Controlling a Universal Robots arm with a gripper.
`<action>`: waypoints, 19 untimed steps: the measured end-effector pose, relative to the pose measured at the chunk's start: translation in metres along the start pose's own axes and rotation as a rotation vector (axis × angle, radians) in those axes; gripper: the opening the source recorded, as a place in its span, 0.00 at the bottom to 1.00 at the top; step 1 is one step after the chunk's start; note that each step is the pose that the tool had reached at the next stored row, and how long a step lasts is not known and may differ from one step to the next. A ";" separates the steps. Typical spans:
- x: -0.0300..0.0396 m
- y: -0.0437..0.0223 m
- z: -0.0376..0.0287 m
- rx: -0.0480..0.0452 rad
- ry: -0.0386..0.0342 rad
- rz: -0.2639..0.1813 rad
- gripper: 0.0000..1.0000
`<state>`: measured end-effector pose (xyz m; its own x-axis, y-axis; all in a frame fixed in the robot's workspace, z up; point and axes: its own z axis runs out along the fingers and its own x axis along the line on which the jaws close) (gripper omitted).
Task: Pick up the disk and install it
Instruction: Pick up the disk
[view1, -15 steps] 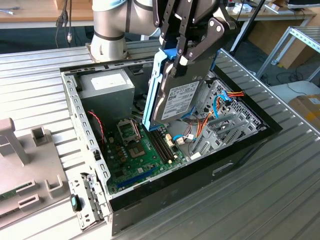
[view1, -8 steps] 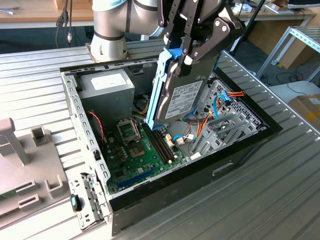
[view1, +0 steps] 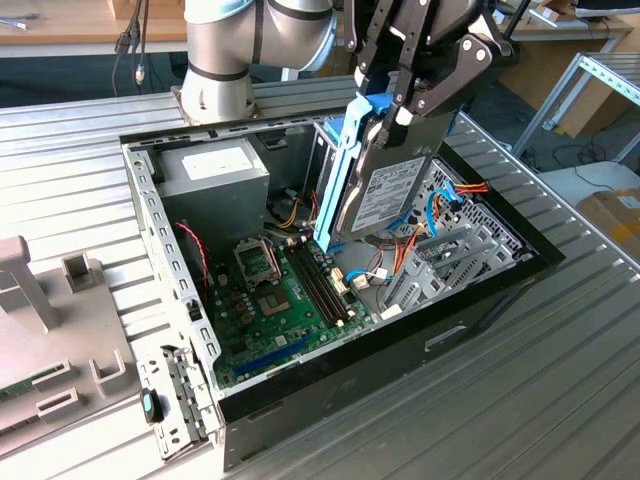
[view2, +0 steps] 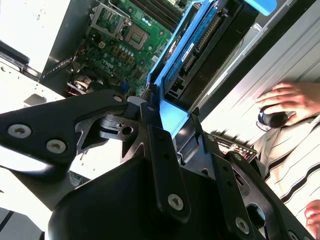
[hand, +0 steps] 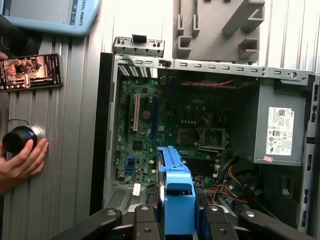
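Jaws clamp the disk by its top, holding it edge-on over the open case, toward the exterior view's right, seemingly aligned for insertion.

The claw clamps the disk above the motherboard.

White printed label on disk, too small to read. Similar white label on power supply, likewise illegible. Dark lettering along tablet rim.
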<state>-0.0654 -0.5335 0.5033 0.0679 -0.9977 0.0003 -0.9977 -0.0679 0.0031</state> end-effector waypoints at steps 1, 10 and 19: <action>0.0000 0.0000 0.0000 0.0000 0.0000 0.000 0.36; 0.0149 -0.0011 0.0001 0.0001 -0.0001 0.000 0.36; 0.0208 -0.0120 0.0001 0.0001 0.0000 0.000 0.36</action>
<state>-0.0520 -0.5535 0.5031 0.0679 -0.9977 0.0003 -0.9977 -0.0679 0.0030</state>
